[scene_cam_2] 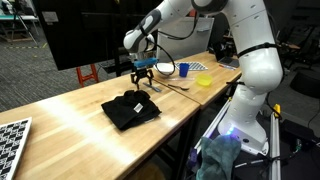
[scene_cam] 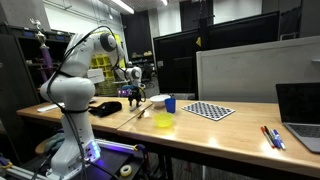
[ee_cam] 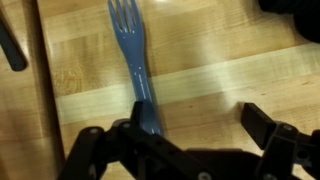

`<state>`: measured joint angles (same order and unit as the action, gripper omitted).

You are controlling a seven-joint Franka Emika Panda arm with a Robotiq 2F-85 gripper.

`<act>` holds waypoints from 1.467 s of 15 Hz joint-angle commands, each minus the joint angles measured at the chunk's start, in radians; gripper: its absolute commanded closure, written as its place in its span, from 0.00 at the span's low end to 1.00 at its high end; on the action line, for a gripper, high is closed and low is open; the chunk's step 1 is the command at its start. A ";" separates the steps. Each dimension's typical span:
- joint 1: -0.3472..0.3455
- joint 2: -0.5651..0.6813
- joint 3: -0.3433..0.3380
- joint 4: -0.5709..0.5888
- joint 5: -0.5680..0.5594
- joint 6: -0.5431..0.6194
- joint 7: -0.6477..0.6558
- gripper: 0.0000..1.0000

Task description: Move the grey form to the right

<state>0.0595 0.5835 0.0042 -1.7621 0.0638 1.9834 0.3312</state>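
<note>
- In the wrist view the gripper (ee_cam: 172,128) is spread wide with nothing in its grasp. Its dark fingers (ee_cam: 265,130) sit low at either side of the frame.
- The grey fork (ee_cam: 135,60) lies flat on the wooden table (ee_cam: 230,60) beneath it. The handle end is between the fingers, closer to one than the other, and the tines point away up the frame. Whether a finger touches the handle cannot be told.
- In an exterior view the gripper (scene_cam_2: 143,76) hangs low over the tabletop near the blue cup (scene_cam_2: 184,69), on the cup's side toward the black cloth (scene_cam_2: 130,108). The fork therefore lies between cup and cloth, though it shows only as a thin grey piece there.
- A yellow bowl (scene_cam_2: 203,78) sits just beside the cup, toward the table's edge.
- In an exterior view a white dish (scene_cam: 157,99) stands just beside the cup (scene_cam: 170,103) on the gripper's side.
- A checkerboard sheet (scene_cam: 210,110) lies on the cup's opposite side, and beyond it, well apart from the cup, are some pens (scene_cam: 272,137).
</note>
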 commanded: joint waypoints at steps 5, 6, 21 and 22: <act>-0.003 -0.014 -0.017 -0.006 0.015 -0.051 -0.003 0.00; -0.006 -0.018 -0.021 -0.013 0.016 -0.054 -0.004 0.00; -0.030 0.017 -0.012 0.000 0.091 -0.011 -0.074 0.65; -0.030 0.016 -0.010 0.003 0.093 -0.009 -0.076 0.74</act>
<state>0.0337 0.5850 -0.0081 -1.7512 0.1458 1.9497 0.2789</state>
